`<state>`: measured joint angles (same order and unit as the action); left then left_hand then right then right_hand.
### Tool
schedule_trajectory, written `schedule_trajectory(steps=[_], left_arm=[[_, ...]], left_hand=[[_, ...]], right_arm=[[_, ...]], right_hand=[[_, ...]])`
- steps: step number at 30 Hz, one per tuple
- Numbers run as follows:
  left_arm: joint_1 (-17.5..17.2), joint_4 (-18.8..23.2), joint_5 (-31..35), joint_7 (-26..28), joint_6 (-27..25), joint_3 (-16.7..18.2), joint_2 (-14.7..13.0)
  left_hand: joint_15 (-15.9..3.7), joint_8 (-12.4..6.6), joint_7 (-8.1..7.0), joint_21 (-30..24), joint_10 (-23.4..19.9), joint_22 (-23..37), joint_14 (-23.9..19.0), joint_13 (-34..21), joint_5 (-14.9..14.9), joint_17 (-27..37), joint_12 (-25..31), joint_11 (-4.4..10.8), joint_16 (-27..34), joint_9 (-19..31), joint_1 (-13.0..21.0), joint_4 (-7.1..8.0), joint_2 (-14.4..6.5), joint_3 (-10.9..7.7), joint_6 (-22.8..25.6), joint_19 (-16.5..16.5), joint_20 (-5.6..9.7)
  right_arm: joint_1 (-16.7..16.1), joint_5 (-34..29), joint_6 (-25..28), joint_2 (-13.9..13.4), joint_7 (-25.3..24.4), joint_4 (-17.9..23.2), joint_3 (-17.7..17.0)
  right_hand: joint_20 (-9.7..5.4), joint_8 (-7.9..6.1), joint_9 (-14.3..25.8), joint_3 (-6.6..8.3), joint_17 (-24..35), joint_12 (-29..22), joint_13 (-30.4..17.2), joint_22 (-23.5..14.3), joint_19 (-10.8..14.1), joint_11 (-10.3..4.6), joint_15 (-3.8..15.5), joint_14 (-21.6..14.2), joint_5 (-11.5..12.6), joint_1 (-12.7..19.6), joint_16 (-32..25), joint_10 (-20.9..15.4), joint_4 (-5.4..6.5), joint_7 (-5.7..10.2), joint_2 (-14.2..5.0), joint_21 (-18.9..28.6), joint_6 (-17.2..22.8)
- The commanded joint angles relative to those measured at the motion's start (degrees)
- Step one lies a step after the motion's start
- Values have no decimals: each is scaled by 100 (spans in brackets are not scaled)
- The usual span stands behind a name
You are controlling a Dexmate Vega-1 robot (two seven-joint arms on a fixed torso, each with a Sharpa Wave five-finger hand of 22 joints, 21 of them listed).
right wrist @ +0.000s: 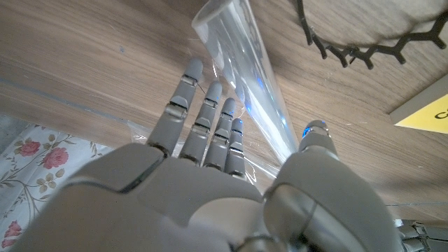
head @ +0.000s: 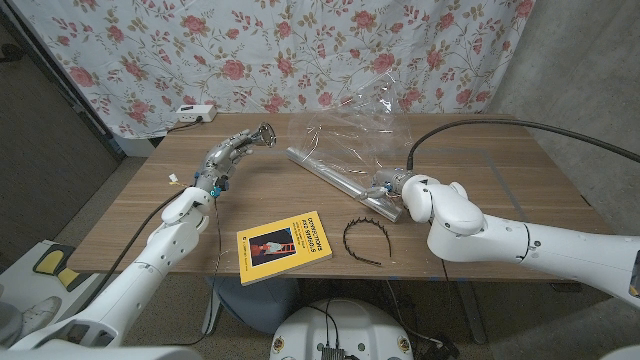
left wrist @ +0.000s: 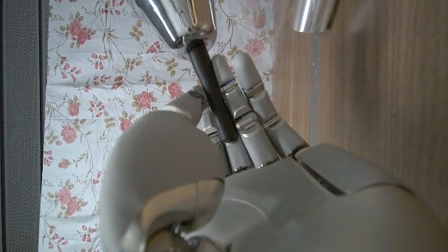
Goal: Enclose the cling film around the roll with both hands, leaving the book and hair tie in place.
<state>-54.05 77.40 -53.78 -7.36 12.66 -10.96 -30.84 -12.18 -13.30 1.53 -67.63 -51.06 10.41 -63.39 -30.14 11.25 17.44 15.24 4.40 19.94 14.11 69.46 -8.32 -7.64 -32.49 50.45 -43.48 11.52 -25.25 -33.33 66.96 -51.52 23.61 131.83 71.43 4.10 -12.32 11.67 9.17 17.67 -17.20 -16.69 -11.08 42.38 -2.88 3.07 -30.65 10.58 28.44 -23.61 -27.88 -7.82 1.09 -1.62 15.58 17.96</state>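
Note:
The cling film roll (head: 335, 178) lies slanted on the wooden table (head: 150, 215), with a loose clear sheet of film (head: 360, 125) rising crumpled behind it. My right hand (head: 392, 187) is over the roll's near end. In the right wrist view its fingers (right wrist: 203, 119) stretch along one side of the roll (right wrist: 245, 63) and the thumb sits on the other, not closed on it. My left hand (head: 243, 142) hovers left of the roll's far end holding a shiny metal thing by its dark handle. The yellow book (head: 285, 243) and a black toothed hair band (head: 364, 238) lie near the front edge.
A white power strip (head: 193, 113) sits at the table's back left corner against the floral curtain (head: 300, 50). The hair band (right wrist: 364, 42) and a corner of the book (right wrist: 427, 112) lie close to my right hand. Bare wood lies between the left arm and the roll.

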Motion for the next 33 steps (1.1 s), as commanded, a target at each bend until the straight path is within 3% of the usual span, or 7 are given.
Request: schedule_trajectory(steps=[1, 4, 5, 8, 10, 13, 33], left_arm=[[-43, 41, -24, 7, -51, 17, -15], [-46, 51, -17, 14, -53, 16, -21], [-47, 54, -18, 11, -52, 17, -22], [-48, 60, -21, 1, -55, 18, -27], [-48, 62, -20, 0, -55, 18, -28], [-56, 74, -23, 2, -55, 22, -31], [-171, 161, -55, 32, -33, 69, -53]], left_hand=[[-80, 31, -31, -33, -55, 2, -141, -24, 29, 5, 0, 16, -23, 15, 56, -37, -2, -25, 27, 25, 19], [-80, 30, -31, -36, -57, 2, -146, -27, 29, 9, 0, 19, -20, 15, 55, -36, -2, -25, 33, 26, 20], [-80, 28, -41, -39, -53, 2, -149, -26, 28, 12, -4, 20, -18, 15, 55, -36, -2, -25, 39, 26, 19], [-80, 31, -33, -42, -51, 2, -147, -30, 28, 9, -5, 24, -22, 14, 55, -35, -3, -25, 34, 27, 20], [-81, 33, -35, -44, -53, 3, -148, -32, 28, 9, -5, 19, -23, 14, 56, -36, -3, -26, 34, 27, 21], [-83, 34, -35, -47, -57, 2, -151, -33, 28, 9, -5, 35, -24, 14, 56, -37, -3, -26, 34, 30, 21], [-87, 40, -37, -70, -67, 3, -166, -38, 25, 15, -16, 34, -26, 11, 59, -40, -2, -28, 38, 36, 20]], right_arm=[[-200, 110, -47, 36, 53, -127, -210], [-270, 195, -91, 33, 9, -140, -291], [-294, 235, -99, 39, -4, -144, -326], [-421, 404, -201, 39, -117, -178, -484], [-461, 395, -208, 44, -193, -195, -487], [-473, 405, -205, 55, -216, -222, -477], [-172, -149, -46, 210, 50, -461, 104]], right_hand=[[-196, -13, 33, -11, -10, -5, -42, 4, 305, 31, 429, 15, 27, 92, 57, 59, -4, -11, 29, 109, 68], [-435, -12, 41, 16, -7, -10, -66, 29, 578, 104, 468, -99, 32, 149, 38, 71, -15, -70, -3, 185, 74], [-586, -7, 45, 30, 1, -13, -78, 37, 687, 137, 472, -91, 35, 197, 47, 76, -33, -93, -10, 212, 68], [-731, 1, 49, 41, 18, -17, -93, 41, 861, 147, 503, -94, 37, 227, 50, 86, -34, -121, -31, 266, 54], [-867, 1, 55, 34, 51, -22, -110, 35, 1118, 146, 548, -179, 34, 250, 9, 99, -36, -119, -24, 356, 56], [-902, -13, 61, 29, 80, -29, -124, 36, 1313, 147, 575, -210, 33, 275, -11, 106, -43, -98, -14, 422, 93], [-971, 17, 101, 109, 232, 23, -181, 27, 1296, 22, 617, -84, 38, 564, -39, 354, -117, 16, -99, 390, -6]])
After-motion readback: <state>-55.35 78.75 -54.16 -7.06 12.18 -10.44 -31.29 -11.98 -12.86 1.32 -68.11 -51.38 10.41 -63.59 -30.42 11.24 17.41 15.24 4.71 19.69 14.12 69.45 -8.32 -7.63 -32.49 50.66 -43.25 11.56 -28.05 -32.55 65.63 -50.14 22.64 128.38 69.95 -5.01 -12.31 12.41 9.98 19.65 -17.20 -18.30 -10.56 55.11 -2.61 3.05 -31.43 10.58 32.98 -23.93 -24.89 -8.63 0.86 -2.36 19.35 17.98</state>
